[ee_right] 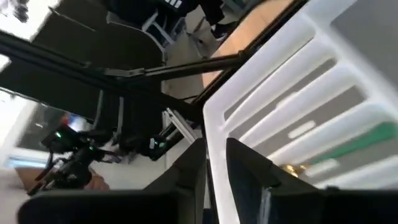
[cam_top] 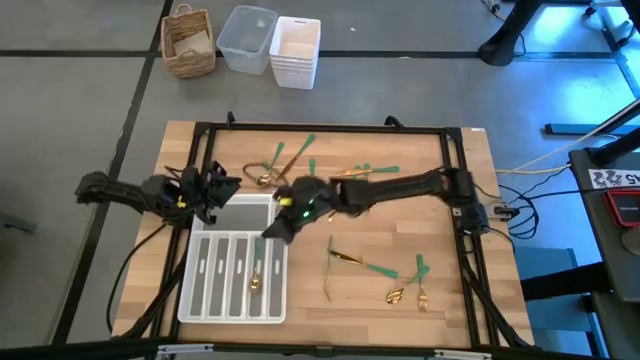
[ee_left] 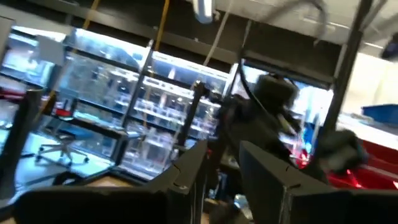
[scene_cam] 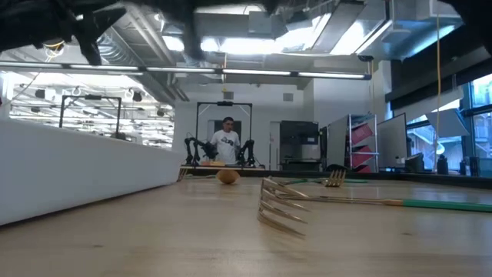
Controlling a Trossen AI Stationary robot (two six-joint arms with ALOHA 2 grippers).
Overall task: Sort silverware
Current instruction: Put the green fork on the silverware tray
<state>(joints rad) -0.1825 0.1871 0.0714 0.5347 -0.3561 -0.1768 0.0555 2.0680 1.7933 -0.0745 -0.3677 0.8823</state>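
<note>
Hanging the right gripper (cam_top: 272, 230) over the far end of the white tray (cam_top: 186, 300), fingers slightly parted and pinching nothing, probably swinging away from the slots. Lying in one compartment: a green-handled piece (cam_top: 255, 281). Waiting scattered on the table (cam_top: 440, 300): remaining silverware (cam_top: 352, 258). Parking the left gripper (cam_top: 218, 188) beside the tray's corner, fingers narrowly apart, empty.

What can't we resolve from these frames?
- Right pincer, high view: fingertips hidden under its own wrist above the white tray; whether it holds anything is unclear.
- Right wrist view: only a narrow gap between the fingers shows.
- Left pincer, high view: too small to read.
- Piece in the tray, high view: too small to tell fork or spoon.
</note>
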